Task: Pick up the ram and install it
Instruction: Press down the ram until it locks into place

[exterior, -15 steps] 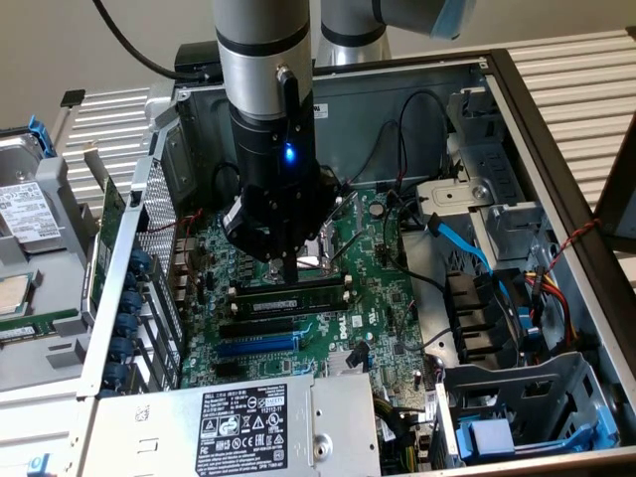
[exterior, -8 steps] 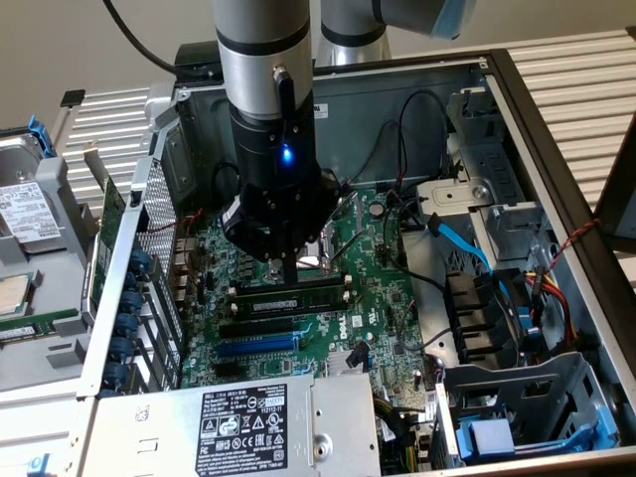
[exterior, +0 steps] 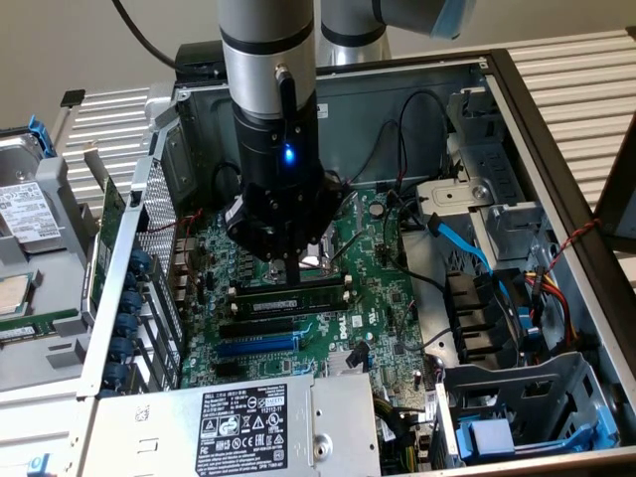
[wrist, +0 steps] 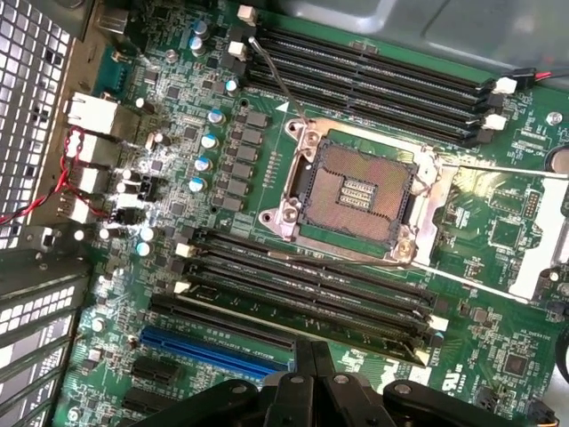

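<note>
The ram [exterior: 298, 295], a thin dark-green stick with black chips, stands on edge in a black memory slot on the green motherboard [exterior: 383, 288], just in front of the processor socket [wrist: 356, 191]. My gripper [exterior: 281, 270] hangs straight above the stick's middle. Its fingers are shut together and the tips sit at or just over the stick's top edge; I cannot tell if they touch. In the wrist view the shut gripper [wrist: 311, 356] pokes out over the lower bank of memory slots [wrist: 293, 276]. A second bank of black memory slots [wrist: 373, 80] lies beyond the socket.
The board lies inside an open computer case [exterior: 542, 129]. A blue expansion slot [exterior: 258, 346] and black slots sit in front of the ram. The power supply [exterior: 243, 427] is at the near edge, with drive cages and blue and black cables [exterior: 467, 248] on the exterior view's right. Loose drives [exterior: 25, 214] lie outside the case on the left.
</note>
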